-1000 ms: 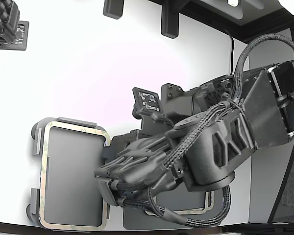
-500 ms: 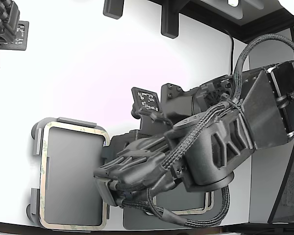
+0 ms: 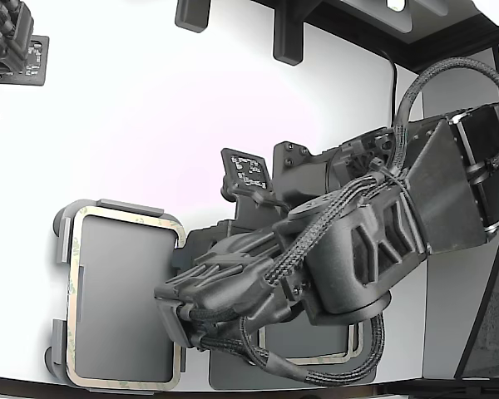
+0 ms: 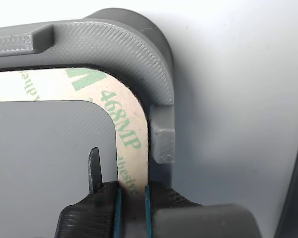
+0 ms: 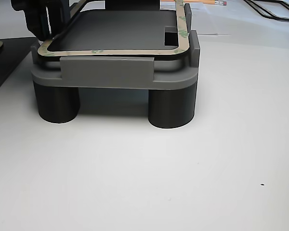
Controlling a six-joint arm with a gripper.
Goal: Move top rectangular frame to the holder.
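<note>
One frame (image 3: 125, 218) is lying in the light grey holder (image 3: 76, 206) at the exterior view's left, low on the white counter (image 3: 150, 108). The dark arm (image 3: 358, 241) is reaching in from the exterior view's right, and its claw (image 3: 176, 320) is sitting over the frame's edge nearest the arm. Beneath the arm, on a darker mat (image 3: 233, 378), at least one more frame of the same kind (image 3: 316, 359) is showing in part. A small tag board (image 3: 247, 173) with tiny markings is riding on the arm; its print is too small to read.

From the wrist, the claw (image 4: 132, 196) is pinching the frame (image 4: 126, 134) between its two fingers (image 4: 161, 198), closed onto the strip just below a rounded corner. Green lettering on the cream strip is reading "468MP", with a partial green logo beside it. The holder's raised rim (image 4: 139, 54) is wrapping round that corner, and a tab (image 4: 162, 136) is standing just beside the frame's outer edge.

In the other view, the holder (image 5: 115, 72) is standing on round feet (image 5: 171, 108), the frame (image 5: 115, 51) is lying along its top, and the claw (image 5: 43, 21) is at the near left corner, plainly seen.
</note>
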